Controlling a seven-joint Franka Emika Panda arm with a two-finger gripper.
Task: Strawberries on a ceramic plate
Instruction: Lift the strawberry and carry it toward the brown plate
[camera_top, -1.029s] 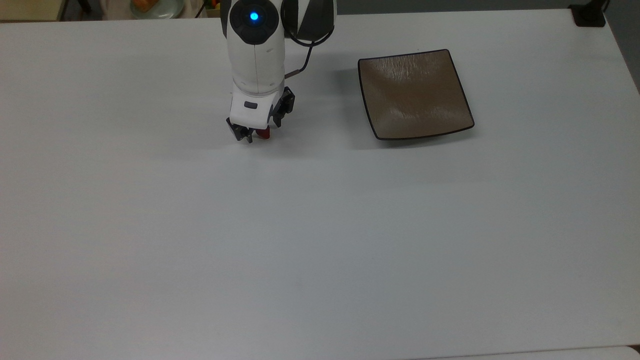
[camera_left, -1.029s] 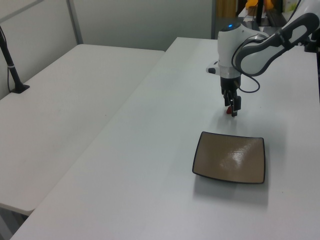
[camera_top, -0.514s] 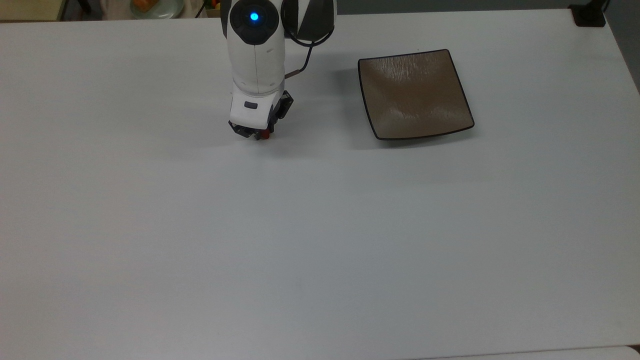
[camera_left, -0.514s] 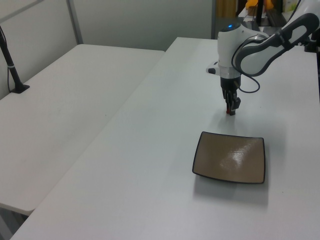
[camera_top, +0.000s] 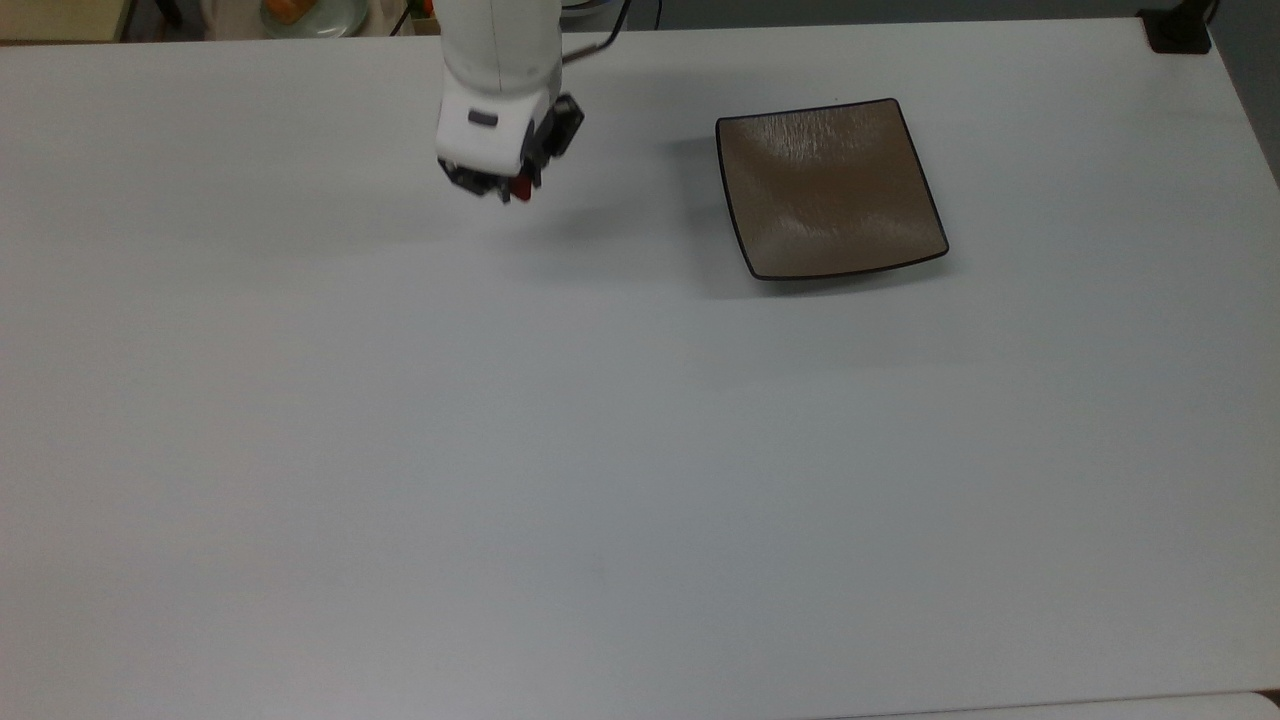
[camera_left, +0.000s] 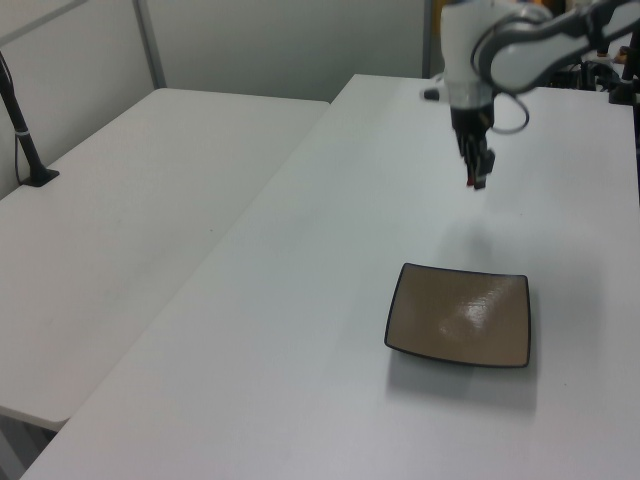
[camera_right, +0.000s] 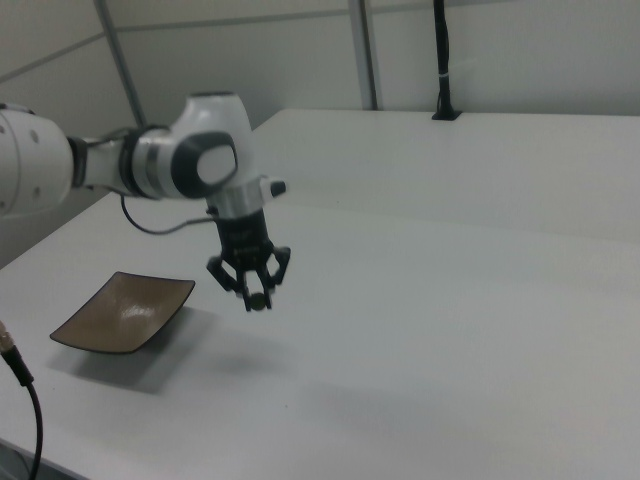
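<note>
Top view: the gripper (camera_top: 508, 186) pinches the strawberry (camera_top: 521, 188) between its fingertips, lifted clear of the white table (camera_top: 600, 450), a soft shadow lying on the surface below. The berry's red flesh shows beneath the fingers; which way its tip or long axis points cannot be told. The plate (camera_top: 828, 188), square and brown, lies flat and bare well to the top view's right. In the left view the gripper (camera_left: 477, 177) hangs beyond the plate (camera_left: 460, 316). In the right view the gripper (camera_right: 256, 297) points straight down, near the plate (camera_right: 123, 312).
</note>
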